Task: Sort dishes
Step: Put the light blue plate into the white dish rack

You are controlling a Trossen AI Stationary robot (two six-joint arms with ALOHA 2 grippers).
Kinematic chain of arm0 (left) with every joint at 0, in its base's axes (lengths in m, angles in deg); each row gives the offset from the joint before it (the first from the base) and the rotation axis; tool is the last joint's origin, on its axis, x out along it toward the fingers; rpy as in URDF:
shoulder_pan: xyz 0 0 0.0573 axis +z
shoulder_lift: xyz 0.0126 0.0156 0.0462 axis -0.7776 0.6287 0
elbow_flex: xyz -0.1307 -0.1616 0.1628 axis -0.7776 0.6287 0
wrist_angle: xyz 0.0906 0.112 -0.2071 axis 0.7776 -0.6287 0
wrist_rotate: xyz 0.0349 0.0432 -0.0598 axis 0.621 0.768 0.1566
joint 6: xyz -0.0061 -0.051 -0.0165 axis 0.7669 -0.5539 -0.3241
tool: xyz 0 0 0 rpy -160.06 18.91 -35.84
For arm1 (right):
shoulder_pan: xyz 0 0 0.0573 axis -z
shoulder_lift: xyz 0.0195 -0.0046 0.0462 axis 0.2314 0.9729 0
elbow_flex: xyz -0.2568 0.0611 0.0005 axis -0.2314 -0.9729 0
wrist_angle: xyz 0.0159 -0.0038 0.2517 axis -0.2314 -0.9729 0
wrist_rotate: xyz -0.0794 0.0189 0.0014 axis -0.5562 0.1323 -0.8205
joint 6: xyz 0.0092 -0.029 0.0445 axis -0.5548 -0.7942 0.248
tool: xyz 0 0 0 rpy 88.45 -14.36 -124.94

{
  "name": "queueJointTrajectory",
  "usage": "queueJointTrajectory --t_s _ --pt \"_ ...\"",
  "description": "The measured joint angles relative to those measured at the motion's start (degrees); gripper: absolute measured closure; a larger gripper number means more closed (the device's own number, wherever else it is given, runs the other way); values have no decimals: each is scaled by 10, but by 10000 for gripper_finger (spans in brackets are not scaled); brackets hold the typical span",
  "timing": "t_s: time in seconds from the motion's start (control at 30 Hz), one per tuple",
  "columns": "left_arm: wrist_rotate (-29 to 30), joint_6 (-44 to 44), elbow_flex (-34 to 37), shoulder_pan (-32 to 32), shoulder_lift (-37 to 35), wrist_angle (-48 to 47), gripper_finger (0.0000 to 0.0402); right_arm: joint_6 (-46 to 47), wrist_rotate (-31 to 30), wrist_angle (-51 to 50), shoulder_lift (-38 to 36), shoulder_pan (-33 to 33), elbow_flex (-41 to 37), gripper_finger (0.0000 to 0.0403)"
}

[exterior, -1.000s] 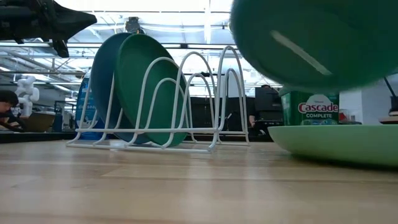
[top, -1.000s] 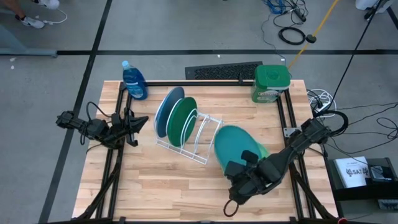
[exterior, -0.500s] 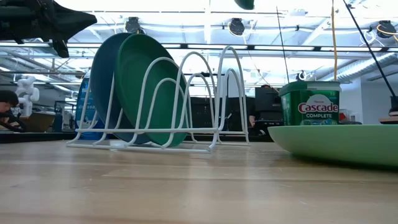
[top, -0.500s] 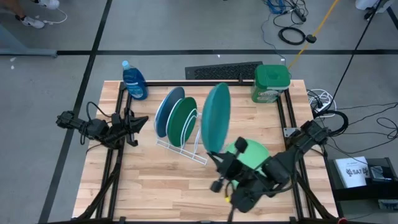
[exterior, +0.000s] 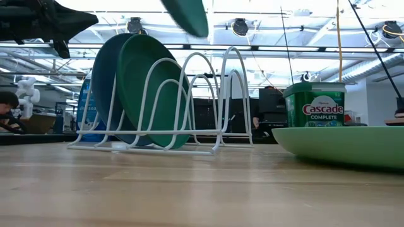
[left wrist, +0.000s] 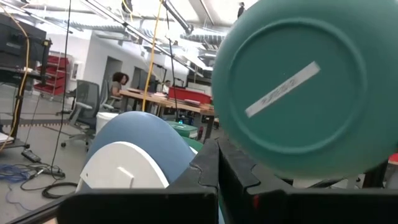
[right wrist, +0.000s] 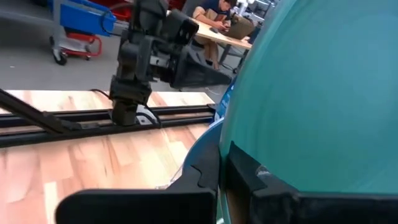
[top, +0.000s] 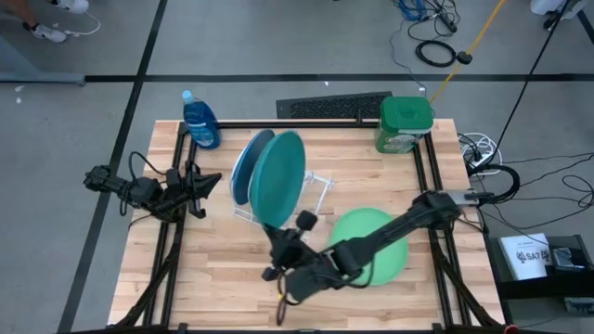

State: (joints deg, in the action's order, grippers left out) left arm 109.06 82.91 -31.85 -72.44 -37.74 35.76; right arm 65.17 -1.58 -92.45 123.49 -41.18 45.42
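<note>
The white wire rack (top: 297, 199) stands mid-table with the blue plate (top: 243, 160) and dark green plate (exterior: 148, 88) upright in its slots. The teal plate (top: 277, 179) hangs on edge above it, clamped by the right gripper (top: 295, 243), likely for slotting; half a second ago it hung further right. The light green plate (top: 376, 246) lies flat, waiting. The left gripper (top: 206, 186), shut and empty, idles at the table's left edge
</note>
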Motion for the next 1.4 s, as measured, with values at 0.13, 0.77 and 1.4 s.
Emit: queueJointTrajectory --t_s 0.13,0.77,1.4 --pt "0 0 0 0 0 0 402 -11 1 51 37 17 0 403" --pt "0 0 0 0 0 -3 402 155 15 28 84 50 -43 403" --pt "0 -1 0 0 0 -2 402 234 13 16 84 57 -79 326"
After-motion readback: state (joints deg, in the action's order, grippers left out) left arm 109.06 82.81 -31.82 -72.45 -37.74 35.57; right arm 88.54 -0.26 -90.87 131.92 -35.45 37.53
